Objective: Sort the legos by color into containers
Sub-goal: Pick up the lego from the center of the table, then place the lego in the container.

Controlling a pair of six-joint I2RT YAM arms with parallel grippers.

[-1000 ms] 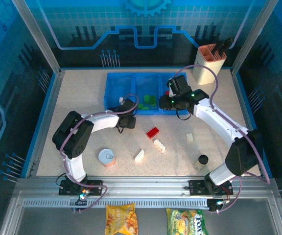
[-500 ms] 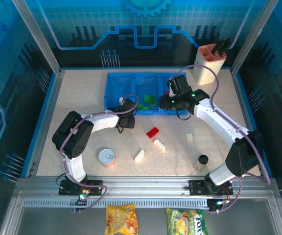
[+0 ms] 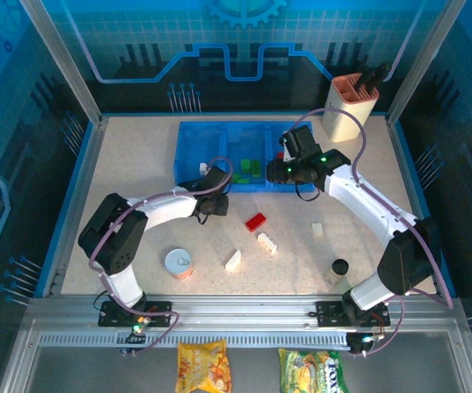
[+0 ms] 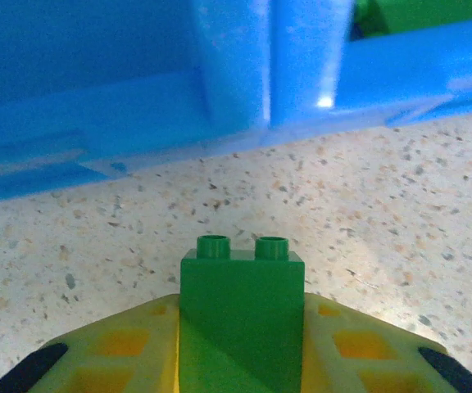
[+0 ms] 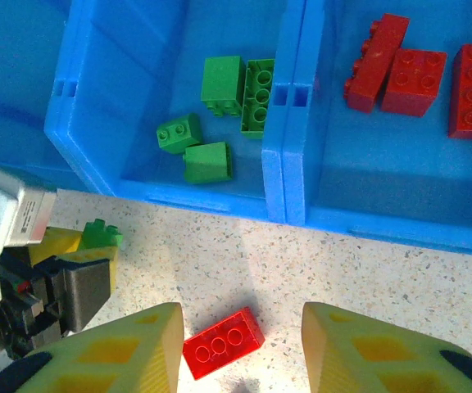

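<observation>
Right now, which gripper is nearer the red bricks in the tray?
Right. The right gripper hovers just in front of the tray, by its red bricks; the left gripper, shut on a green brick, sits farther left.

Left arm (image 3: 150, 209) and right arm (image 3: 367, 201): white shells on the links, bulky black joint housings, a thin mauve cable (image 3: 334, 110) looping loose along each, and black base plates (image 3: 133, 313) with small lit indicators. Green lights (image 3: 289, 169) glow near the right arm's wrist. Left hand (image 4: 240, 344) and right hand (image 5: 240, 344): fingers (image 5: 109, 352) of yellow-green plastic with recessed orange-yellow square pockets and black ends; from the right wrist camera the left hand's body reads white with a grey-black block.
</observation>
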